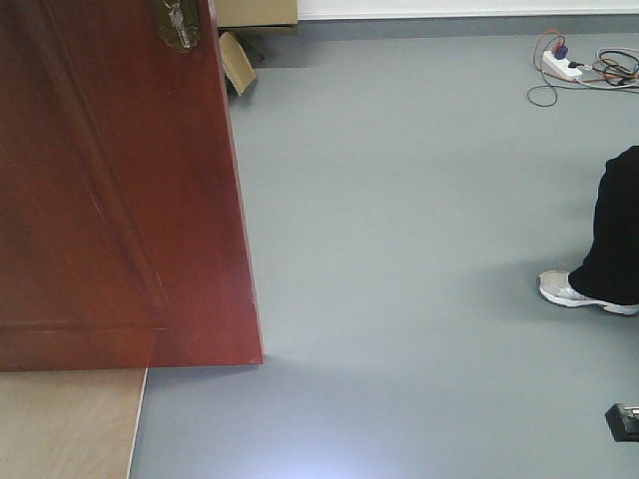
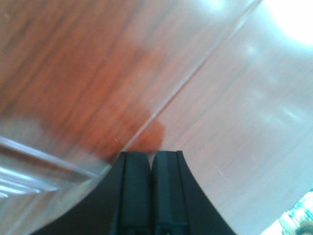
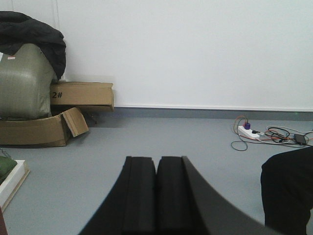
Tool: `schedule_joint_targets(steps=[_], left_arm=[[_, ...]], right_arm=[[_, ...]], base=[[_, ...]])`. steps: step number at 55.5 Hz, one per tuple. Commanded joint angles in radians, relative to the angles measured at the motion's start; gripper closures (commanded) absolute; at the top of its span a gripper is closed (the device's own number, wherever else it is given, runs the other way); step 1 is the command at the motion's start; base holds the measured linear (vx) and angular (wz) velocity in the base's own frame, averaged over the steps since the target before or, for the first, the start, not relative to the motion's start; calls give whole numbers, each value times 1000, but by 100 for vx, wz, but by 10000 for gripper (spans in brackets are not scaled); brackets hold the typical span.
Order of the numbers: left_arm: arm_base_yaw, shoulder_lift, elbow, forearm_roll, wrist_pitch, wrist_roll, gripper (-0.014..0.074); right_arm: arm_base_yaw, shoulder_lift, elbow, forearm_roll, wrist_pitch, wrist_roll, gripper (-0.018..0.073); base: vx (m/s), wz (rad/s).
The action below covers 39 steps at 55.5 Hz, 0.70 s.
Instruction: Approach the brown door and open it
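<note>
Right wrist-mounted view: closed right gripper (image 3: 156,164), cardboard box (image 3: 81,93) marked "2#"; left gripper (image 2: 150,157) closed against brown door (image 2: 88,68).

brown door (image 1: 110,200) left, power strip (image 1: 559,64) far right, shoe (image 1: 574,291) right

"2#" on the cardboard box (image 3: 81,93).

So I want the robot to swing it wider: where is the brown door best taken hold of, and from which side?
Probably the brown door is best held by its free vertical edge, with fingers straddling it from the open grey floor side. The face is flat and glossy, offering no purchase, and the brass lock plate is mostly cut off. Both grippers, left and right, are shut now.
</note>
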Motion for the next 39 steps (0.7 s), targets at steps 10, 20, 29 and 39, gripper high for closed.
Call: schedule_joint_targets(steps=[10, 20, 29, 39], left_arm=[[-7, -52, -29, -45, -24, 1, 600], [-7, -52, -29, -45, -26, 1, 600], [-7, -52, -29, -45, -26, 1, 600], [-7, -52, -29, -45, -26, 1, 600]], right_arm=[[-1, -9, 6, -4, -81, -6, 559], [-1, -9, 6, -4, -81, -6, 559], [-1, -9, 6, -4, -81, -6, 559], [-1, -9, 6, -4, -81, -6, 559]], base=[[9, 4], [6, 3], [2, 2], [0, 0]])
